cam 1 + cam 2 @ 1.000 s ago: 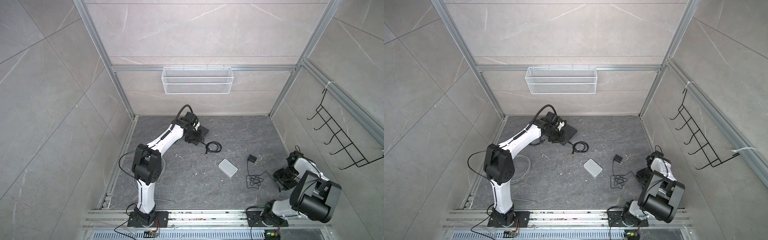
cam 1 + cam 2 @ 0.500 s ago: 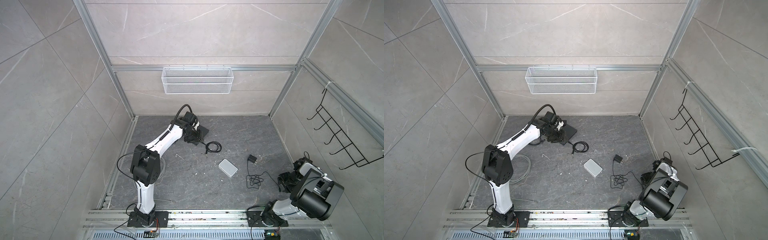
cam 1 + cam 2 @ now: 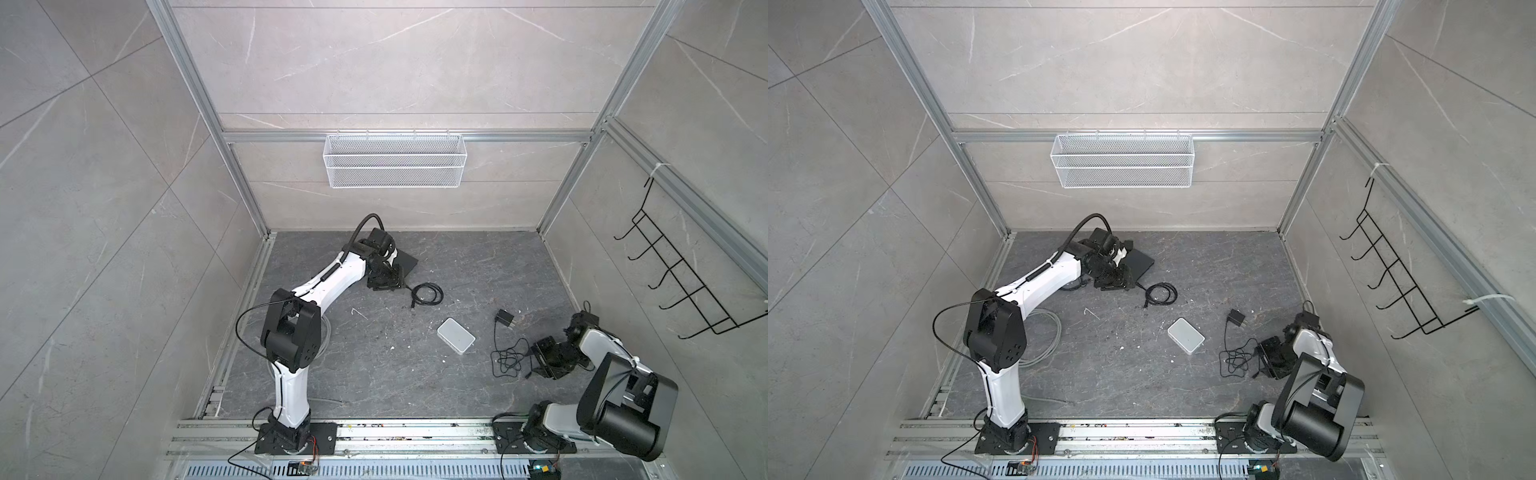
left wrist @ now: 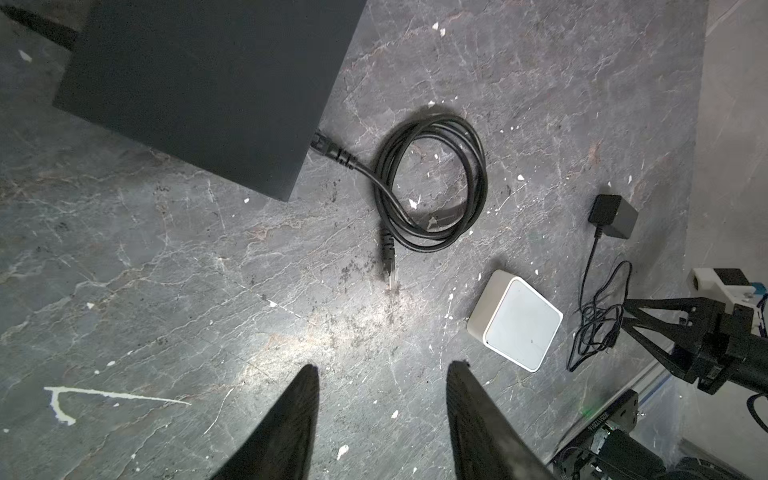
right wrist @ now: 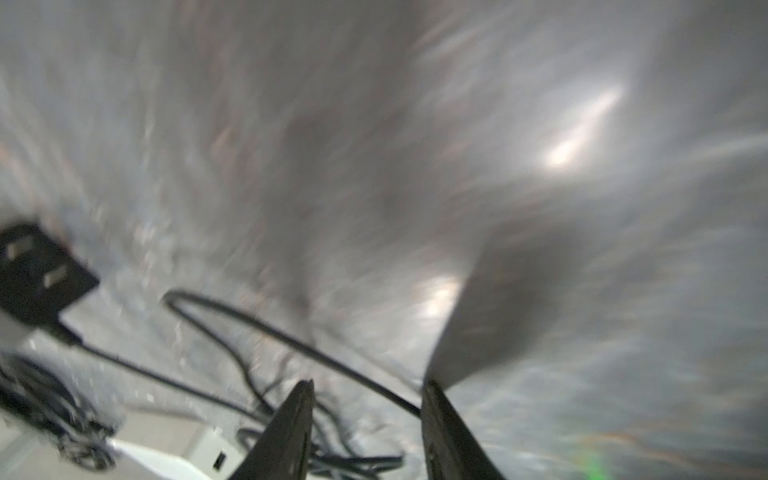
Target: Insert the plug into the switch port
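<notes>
Grey stone floor point(image 3: 374, 382) carries everything. At the back we see a black box point(image 4: 208, 83) with a coiled cable point(image 4: 432, 187) plugged into its edge. Our left gripper point(image 4: 383, 366) hovers nearby over bare floor, fingers apart and empty. The white switch point(image 3: 456, 336) lies mid-floor, untouched. To its right, an adapter point(image 3: 504, 319) trails a tangled cord point(image 3: 507, 359). The plug's cord crosses in front of the gap of our right gripper point(image 5: 369, 384), whose fingers stand apart. It is close to one tip, but blur hides any contact.
</notes>
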Motion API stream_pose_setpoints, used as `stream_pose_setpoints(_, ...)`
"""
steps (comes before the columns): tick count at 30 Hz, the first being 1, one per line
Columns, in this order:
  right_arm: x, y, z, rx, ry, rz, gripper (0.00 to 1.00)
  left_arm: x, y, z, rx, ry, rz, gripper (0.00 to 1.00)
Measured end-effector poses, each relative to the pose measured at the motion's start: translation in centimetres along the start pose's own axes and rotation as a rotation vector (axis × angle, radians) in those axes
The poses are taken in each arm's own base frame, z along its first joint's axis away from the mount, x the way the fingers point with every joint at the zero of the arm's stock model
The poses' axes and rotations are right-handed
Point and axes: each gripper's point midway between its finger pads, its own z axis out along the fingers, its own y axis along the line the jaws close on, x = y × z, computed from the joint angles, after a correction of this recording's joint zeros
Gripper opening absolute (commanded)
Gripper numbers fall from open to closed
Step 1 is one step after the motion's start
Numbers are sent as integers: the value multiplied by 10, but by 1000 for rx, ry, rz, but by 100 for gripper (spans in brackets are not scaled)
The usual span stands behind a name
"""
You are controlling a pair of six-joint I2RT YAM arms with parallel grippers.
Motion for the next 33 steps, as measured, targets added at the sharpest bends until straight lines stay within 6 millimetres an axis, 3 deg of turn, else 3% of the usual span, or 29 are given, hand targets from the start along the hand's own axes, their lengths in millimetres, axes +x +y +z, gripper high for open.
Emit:
stream_pose_setpoints(4, 18, 23, 9, -7, 64, -74, 47, 6, 5, 5, -8, 16, -6, 53)
stream_pose_setpoints(8, 23, 32, 11, 28, 97, -121, 49, 10, 8, 10, -9, 17, -8, 53)
stream_pose_setpoints(11, 13, 32, 3, 106, 97, -176, 47, 12, 10, 13, -8, 19, -9, 53)
stream_pose_setpoints(15, -17, 49, -22, 185, 28, -304, 46, 11, 8, 14, -4, 14, -3, 53)
stream_pose_setpoints(18, -27, 55, -30, 210, 17, -375, 44, 9, 6, 14, 0, 7, 0, 53)
stream_pose_setpoints(27, 3, 40, -8, 402, 157, -563, 42, 0, -1, 10, 15, -22, 11, 53)
stream_pose_setpoints(33, 8, 21, 1, 511, 176, -595, 40, 0, -2, 12, 15, -22, 12, 53)
